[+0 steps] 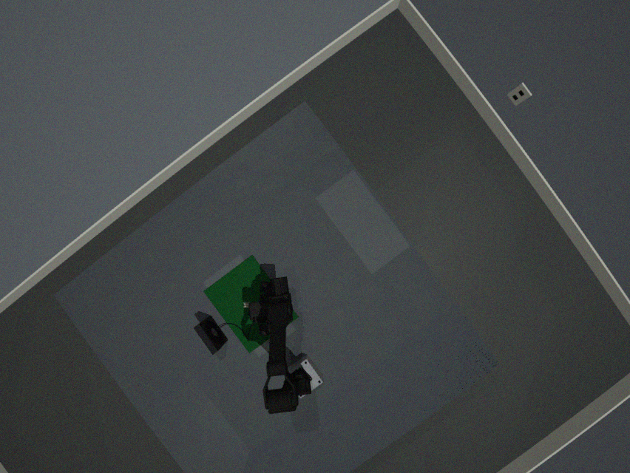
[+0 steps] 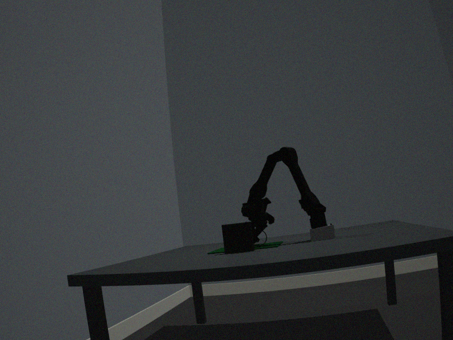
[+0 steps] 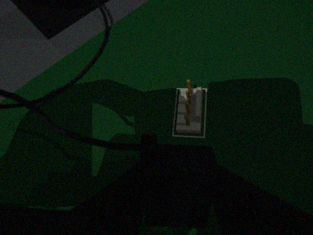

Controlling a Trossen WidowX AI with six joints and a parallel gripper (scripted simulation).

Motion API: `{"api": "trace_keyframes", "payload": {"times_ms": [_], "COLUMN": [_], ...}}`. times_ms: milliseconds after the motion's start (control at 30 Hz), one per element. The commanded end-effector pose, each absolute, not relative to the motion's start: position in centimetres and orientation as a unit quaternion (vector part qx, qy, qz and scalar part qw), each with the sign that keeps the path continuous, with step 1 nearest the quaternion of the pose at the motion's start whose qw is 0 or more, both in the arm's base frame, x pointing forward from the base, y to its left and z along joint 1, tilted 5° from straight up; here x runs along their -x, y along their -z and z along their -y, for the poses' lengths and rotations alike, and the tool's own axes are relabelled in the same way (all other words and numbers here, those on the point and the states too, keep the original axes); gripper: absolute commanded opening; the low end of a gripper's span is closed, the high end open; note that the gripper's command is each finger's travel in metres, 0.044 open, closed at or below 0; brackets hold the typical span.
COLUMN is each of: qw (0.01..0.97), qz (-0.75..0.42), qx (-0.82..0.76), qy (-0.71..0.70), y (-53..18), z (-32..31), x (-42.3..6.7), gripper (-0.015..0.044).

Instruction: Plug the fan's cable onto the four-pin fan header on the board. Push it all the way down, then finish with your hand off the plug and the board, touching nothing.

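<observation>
The green board [image 1: 227,296] [image 2: 273,243] [image 3: 239,44] lies flat on the table. Its four-pin fan header [image 3: 191,114], a pale block with gold pins inside a white outline, stands bare in the wrist view. My gripper [image 3: 178,172] [image 1: 253,307] [image 2: 260,228] is shut on the dark plug [image 3: 173,156] and holds it low over the board, just short of the header. The black cable [image 3: 73,136] runs left from the plug and curves up to the black fan [image 1: 210,332] [image 2: 237,237] [image 3: 55,15], which stands beside the board's edge.
The arm's white base [image 1: 311,374] [image 2: 322,232] stands on the table behind the board. The scene is very dark. A paler rectangle [image 1: 362,221] is marked on the table farther off.
</observation>
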State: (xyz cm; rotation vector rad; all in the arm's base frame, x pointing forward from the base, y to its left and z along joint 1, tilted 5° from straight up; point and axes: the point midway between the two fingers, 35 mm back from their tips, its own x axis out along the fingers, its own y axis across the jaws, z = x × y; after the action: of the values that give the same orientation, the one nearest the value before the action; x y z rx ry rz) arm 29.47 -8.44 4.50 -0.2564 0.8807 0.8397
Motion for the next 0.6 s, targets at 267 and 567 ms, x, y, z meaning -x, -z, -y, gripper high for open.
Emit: {"api": "trace_keyframes", "payload": {"times_ms": [267, 567], "qw": [0.841, 0.864], "qz": [-0.345, -0.289], "qx": [0.098, 0.085], "qy": [-0.405, -0.405], "y": [-4.28, -4.38], "z": [8.57, 8.87], "x": [-29.29, -29.13], "gripper": [0.0, 0.0]}}
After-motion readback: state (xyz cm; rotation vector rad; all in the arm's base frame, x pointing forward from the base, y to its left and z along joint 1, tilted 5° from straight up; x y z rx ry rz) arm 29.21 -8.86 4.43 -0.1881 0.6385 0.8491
